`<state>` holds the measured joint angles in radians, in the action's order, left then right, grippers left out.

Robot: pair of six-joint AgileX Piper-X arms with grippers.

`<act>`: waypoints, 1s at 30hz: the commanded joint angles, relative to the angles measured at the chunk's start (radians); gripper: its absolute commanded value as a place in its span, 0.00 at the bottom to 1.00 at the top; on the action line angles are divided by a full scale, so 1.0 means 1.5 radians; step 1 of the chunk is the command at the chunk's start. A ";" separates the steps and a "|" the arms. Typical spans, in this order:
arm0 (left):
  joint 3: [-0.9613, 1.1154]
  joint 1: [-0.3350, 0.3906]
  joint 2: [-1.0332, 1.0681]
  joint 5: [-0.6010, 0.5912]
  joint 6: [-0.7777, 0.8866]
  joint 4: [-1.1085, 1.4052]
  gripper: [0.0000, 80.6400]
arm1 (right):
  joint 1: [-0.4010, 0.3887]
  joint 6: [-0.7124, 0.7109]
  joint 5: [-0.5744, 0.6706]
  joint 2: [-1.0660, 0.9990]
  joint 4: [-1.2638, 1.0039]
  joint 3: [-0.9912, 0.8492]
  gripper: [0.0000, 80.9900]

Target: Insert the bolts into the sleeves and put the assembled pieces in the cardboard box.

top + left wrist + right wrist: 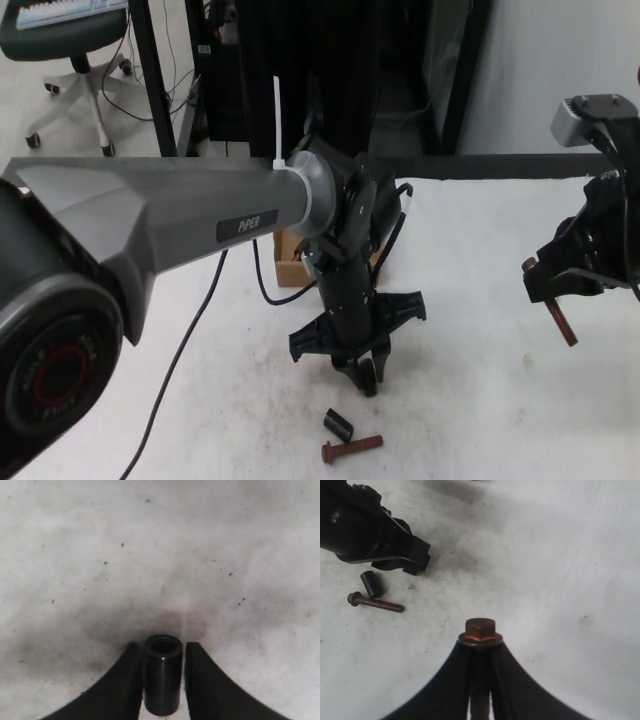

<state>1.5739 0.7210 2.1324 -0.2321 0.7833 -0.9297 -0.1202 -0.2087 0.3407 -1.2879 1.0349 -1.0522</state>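
My left gripper [365, 372] hangs just above the white bench near the middle, pointing down. Its wrist view shows it [162, 649] shut on a black sleeve [162, 680], open bore facing outward. At the right my right gripper [553, 300] is raised over the bench and shut on a copper-coloured bolt [563, 325]. Seen from that wrist, the bolt's hex head [480, 630] sticks out past the fingertips of the gripper [480, 644]. A second black sleeve [338, 425] and a second bolt [352, 447] lie side by side on the bench just in front of my left gripper.
The cardboard box [288, 262] sits behind the left arm, mostly hidden by it. A black cable [262, 280] hangs beside the box. The loose sleeve [371, 584] and bolt [375, 602] lie close to the left gripper's body [375, 530]. White bench stretches between the two arms.
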 commanded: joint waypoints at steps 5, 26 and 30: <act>-0.033 0.004 0.016 -0.011 0.027 0.048 0.33 | 0.003 -0.006 0.011 0.007 -0.004 0.001 0.01; -0.093 0.004 -0.091 0.257 -0.328 0.062 0.00 | 0.008 0.040 0.079 0.007 -0.034 0.001 0.01; -0.162 0.004 -0.202 0.304 -0.343 0.176 0.00 | 0.026 0.159 0.123 0.007 -0.091 0.001 0.01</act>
<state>1.3708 0.7239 1.9310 0.1664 0.2942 -0.7563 -0.0986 -0.0507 0.4781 -1.2879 0.9490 -1.0522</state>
